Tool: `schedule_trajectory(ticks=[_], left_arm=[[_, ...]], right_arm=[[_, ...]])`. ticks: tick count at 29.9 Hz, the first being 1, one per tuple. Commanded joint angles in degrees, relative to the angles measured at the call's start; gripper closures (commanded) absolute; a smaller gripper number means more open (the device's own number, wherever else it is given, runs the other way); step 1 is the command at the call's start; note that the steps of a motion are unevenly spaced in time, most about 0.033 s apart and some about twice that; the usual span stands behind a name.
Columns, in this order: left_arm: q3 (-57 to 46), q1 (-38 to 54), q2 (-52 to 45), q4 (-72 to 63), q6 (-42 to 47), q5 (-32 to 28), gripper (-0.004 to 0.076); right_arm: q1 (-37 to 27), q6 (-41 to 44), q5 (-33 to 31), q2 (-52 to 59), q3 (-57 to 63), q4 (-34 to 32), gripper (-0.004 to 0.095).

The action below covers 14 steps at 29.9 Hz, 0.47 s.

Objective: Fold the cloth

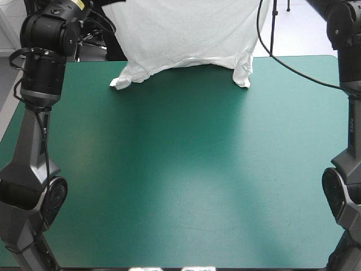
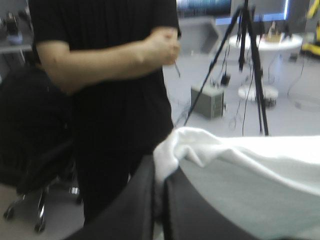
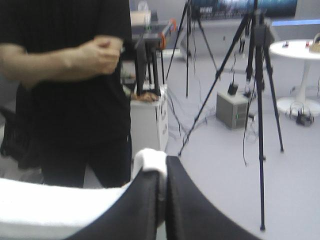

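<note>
Left gripper: two broad black fin-shaped fingers, pressed almost together and clamped on a bunched fold of white fabric. The fold bulges out just past the tips.
Right gripper: the same black fin-shaped pair, tips nearly meeting, pinching a small rolled lump of white fabric that peeks over them.
White short-sleeved T-shirt: held up by both grippers and hanging below them as a broad sheet.
Upper edge at the left gripper: the T-shirt runs from the fingers toward the other gripper as a bright band, with a shaded face sloping down beneath it.
Upper edge at the right gripper: the T-shirt leaves the fingers as a flat white band beside them, toward the left gripper.
Lower end: two corners reach down to the teal-green table cover, well below the grippers and close to the table's far edge. The hem between them arches up off the cover.
Arms: the left arm and the right arm are both raised, and their grippers are out of the high view.
</note>
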<state>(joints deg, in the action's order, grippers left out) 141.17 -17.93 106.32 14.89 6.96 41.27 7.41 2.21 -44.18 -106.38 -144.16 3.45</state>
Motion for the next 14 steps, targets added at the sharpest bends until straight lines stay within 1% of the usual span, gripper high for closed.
schedule_trajectory(ticks=[1, 3, 6, 11, 14], left_arm=[[-2.85, 0.00, -2.58, -0.61, -2.73, 3.96, 0.0733], [-5.93, -0.29, -3.30, -0.06, -4.24, 4.76, 0.0733], [-11.50, -0.40, -5.19, -0.46, -5.39, 7.02, 0.0733], [-23.76, -0.41, -10.41, -1.63, -5.39, 10.67, 0.0733], [-31.21, -0.41, -13.59, -3.25, -6.96, 13.52, 0.0733]], right_arm=[[-0.51, -3.44, -1.19, 3.77, 4.63, 3.05, 0.0925], [-0.51, -5.29, -1.88, 5.31, 9.80, 4.78, 0.0925], [-0.51, -7.25, -3.66, 7.90, 17.26, 4.95, 0.0925], [-0.51, -8.24, -7.05, 13.26, 30.69, 4.83, 0.0925], [-0.51, -8.24, -9.69, 16.33, 37.16, 5.05, 0.0925]])
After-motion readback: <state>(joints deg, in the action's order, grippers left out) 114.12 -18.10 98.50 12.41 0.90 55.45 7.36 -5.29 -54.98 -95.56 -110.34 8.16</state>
